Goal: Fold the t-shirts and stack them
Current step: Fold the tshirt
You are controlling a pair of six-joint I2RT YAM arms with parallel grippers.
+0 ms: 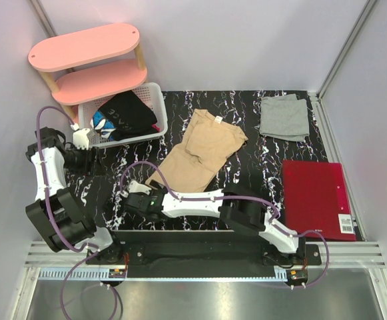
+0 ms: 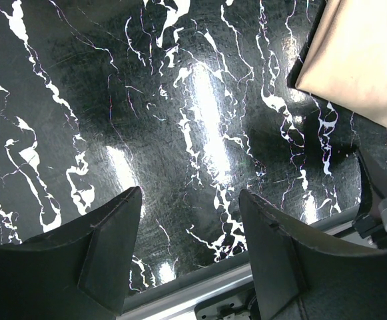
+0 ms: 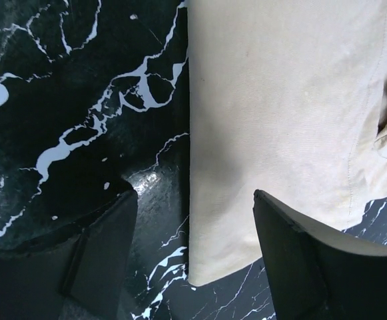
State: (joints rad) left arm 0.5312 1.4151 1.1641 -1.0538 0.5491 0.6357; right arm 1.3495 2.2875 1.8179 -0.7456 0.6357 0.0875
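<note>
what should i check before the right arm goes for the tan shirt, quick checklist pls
1. Right gripper open and holding nothing: ok.
2. Right gripper lined up on the tan t-shirt: ok, the shirt's near edge lies below the gap between the fingers.
3. Height of the fingers above the cloth: cannot tell.
4. Tan t-shirt spread flat: not ok, it lies partly folded and slanted on the table.
5. Left gripper open and free: ok, over bare table, only a corner of the shirt in its view.
6. Grey t-shirt and red folder apart from the tan one: ok.
</note>
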